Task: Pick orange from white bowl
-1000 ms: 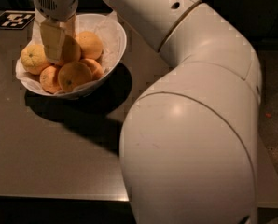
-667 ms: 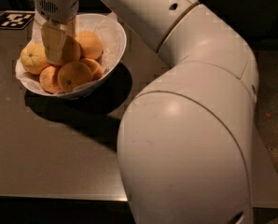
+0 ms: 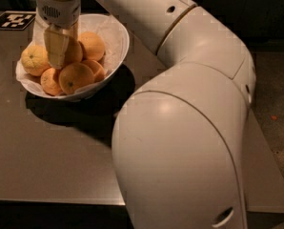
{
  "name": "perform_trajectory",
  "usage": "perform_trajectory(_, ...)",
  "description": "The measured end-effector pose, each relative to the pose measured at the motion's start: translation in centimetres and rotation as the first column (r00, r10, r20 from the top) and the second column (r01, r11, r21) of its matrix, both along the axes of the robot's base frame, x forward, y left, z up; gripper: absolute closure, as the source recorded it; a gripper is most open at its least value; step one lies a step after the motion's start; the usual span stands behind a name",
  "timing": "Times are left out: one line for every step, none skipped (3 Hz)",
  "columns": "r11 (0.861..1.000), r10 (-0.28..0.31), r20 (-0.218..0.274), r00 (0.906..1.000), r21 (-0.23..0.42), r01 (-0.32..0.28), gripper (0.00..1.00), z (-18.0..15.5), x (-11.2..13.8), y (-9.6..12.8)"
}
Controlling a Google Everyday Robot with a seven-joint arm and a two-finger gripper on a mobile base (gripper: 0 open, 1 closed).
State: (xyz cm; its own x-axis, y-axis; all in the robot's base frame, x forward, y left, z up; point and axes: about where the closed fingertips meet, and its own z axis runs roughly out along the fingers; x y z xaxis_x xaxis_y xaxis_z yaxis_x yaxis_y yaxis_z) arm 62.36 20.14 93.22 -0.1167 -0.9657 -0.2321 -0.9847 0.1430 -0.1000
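The white bowl (image 3: 114,56), lined with crinkled white paper, stands at the table's far left and holds several round fruits. The orange (image 3: 76,78), smooth with a small dark stem dot, lies at the front of the pile. A paler, bumpy yellowish fruit (image 3: 35,59) is at the left and a smaller orange one (image 3: 50,81) at the front left. My gripper (image 3: 62,61) reaches down into the middle of the pile, just above and behind the orange. It partly hides another fruit (image 3: 75,53).
A black-and-white marker tag (image 3: 12,20) lies on the table behind the bowl. My own large white arm (image 3: 180,142) fills the right and front of the view. The grey table (image 3: 46,151) ends at a front edge near the bottom.
The gripper has moved slightly down in the bowl. The arm's big elbow has shifted slightly. The fruits have not moved.
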Motion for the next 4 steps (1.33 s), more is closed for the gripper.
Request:
perform_trajectory(1.0, -0.016, 0.028, 0.9995, -0.017, 0.017, 0.49, -0.3, 0.5, -0.2)
perform_trajectory(1.0, -0.015, 0.038, 0.9992, 0.0, 0.015, 0.73, -0.4, 0.8, 0.4)
perform_trajectory(1.0, -0.014, 0.047, 0.9988, 0.025, 0.013, 0.96, -0.2, 1.0, 0.6)
perform_trajectory(0.989, 0.032, 0.108, 0.9936, 0.137, -0.047, 1.0, 3.0, -1.3, -0.7)
